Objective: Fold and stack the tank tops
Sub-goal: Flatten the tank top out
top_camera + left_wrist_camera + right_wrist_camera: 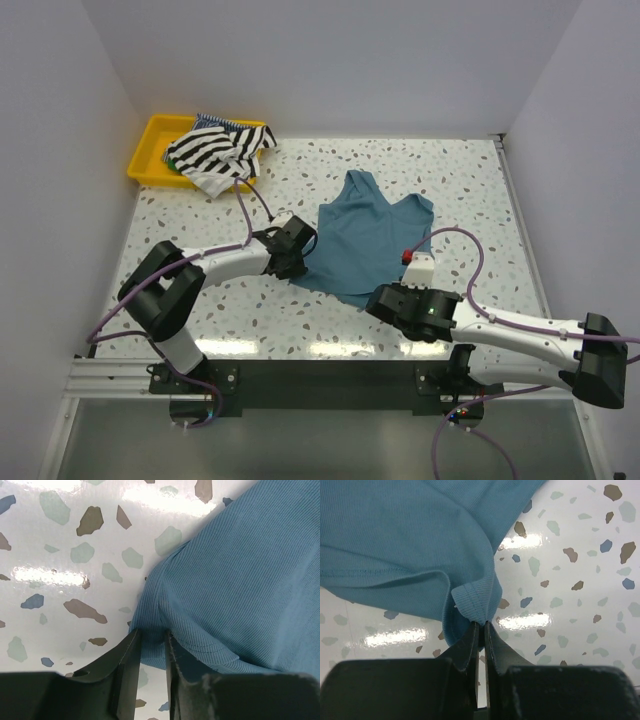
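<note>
The teal-blue tank top (372,235) lies spread on the speckled table, straps pointing to the far side. At its near-left hem, my left gripper (298,252) has its jaws a narrow gap apart, straddling the ribbed cloth (240,580). In the left wrist view the hem sits between the left gripper's (152,637) tips. My right gripper (378,297) is shut on the near-right hem corner. The pinched corner of the teal top (395,530) bunches up just above the right gripper (481,625). A black-and-white striped tank top (215,150) lies heaped in the tray.
The yellow tray (148,150) stands at the far left corner, with the striped cloth spilling over its near rim onto the table. White walls close in the table on the left, the far side and the right. Purple cables trail from both arms.
</note>
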{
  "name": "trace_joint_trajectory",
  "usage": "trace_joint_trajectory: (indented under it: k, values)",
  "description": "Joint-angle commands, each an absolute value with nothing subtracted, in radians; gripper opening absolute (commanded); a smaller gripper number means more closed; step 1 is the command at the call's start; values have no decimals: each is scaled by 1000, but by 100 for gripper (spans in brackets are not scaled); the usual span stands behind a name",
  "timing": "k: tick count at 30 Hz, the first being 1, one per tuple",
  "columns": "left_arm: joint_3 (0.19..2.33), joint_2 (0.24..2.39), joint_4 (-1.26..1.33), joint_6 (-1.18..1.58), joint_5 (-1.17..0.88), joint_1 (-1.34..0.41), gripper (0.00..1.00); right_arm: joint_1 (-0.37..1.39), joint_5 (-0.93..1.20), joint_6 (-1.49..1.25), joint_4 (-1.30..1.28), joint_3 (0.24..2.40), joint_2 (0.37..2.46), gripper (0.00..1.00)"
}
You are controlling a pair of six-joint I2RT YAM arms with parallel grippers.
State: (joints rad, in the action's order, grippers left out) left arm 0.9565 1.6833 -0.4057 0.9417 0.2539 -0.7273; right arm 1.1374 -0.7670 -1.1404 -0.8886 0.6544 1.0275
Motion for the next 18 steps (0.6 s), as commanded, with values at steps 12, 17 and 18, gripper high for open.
trace_joint_trajectory:
  k: [12,17,18]
  values:
    - [991,1692,-408,896,301,-727,6,1134,-802,-1172,-900,646,988,0]
    - [1019,1652,-439,881,301,-715,0,1134,-813,-1180,-930,655,977,0]
    - [1020,1643,-443,877,293,-709,0,1134,-815,-1184,-936,658,976,0]
